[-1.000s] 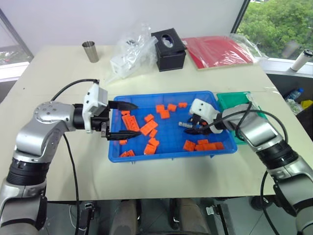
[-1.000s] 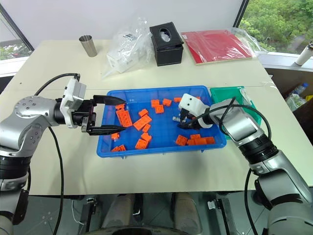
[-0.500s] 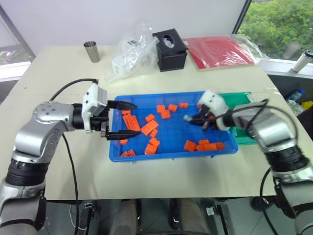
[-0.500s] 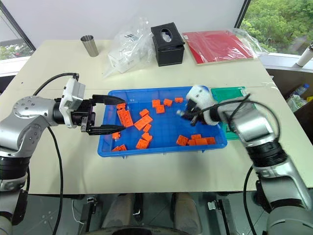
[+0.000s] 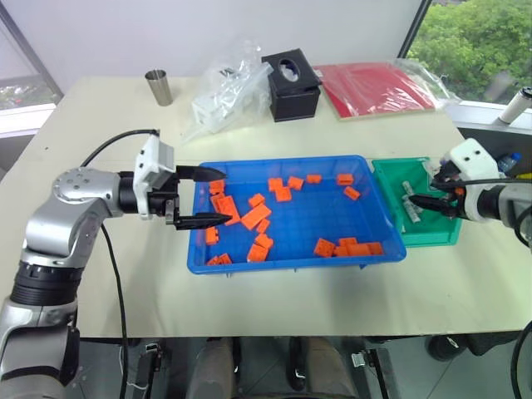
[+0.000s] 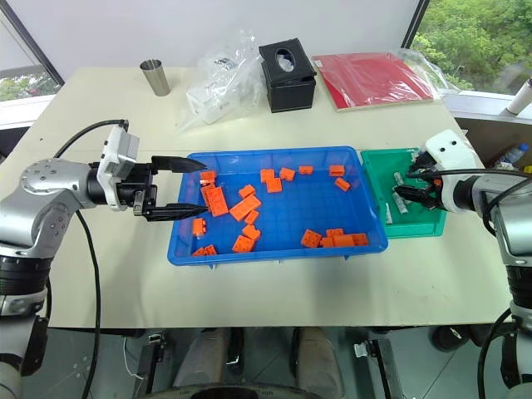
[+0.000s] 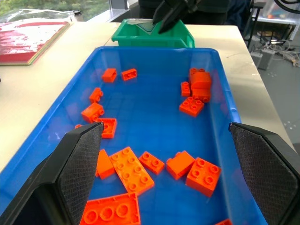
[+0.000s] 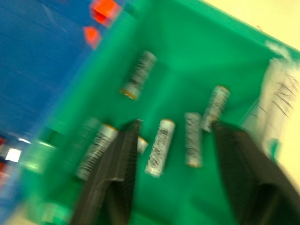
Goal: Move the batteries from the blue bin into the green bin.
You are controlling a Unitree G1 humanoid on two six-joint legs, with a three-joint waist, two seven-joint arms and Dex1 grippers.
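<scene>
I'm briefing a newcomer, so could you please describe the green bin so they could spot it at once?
Find the big blue bin of orange blocks mid-table. The green bin sits against its right end, below the right gripper. It is smaller, green, and holds slim silvery batteries rather than blocks.

no readable text, labels or numbers

Glossy plastic blue bin (image 5: 291,261) and green bin (image 5: 432,236); silvery batteries (image 8: 160,146); shiny orange blocks (image 7: 129,169); matt desk (image 5: 100,150); brushed-metal cup (image 5: 155,86) and crinkly clear bag (image 5: 223,87) near its far edge.
</scene>
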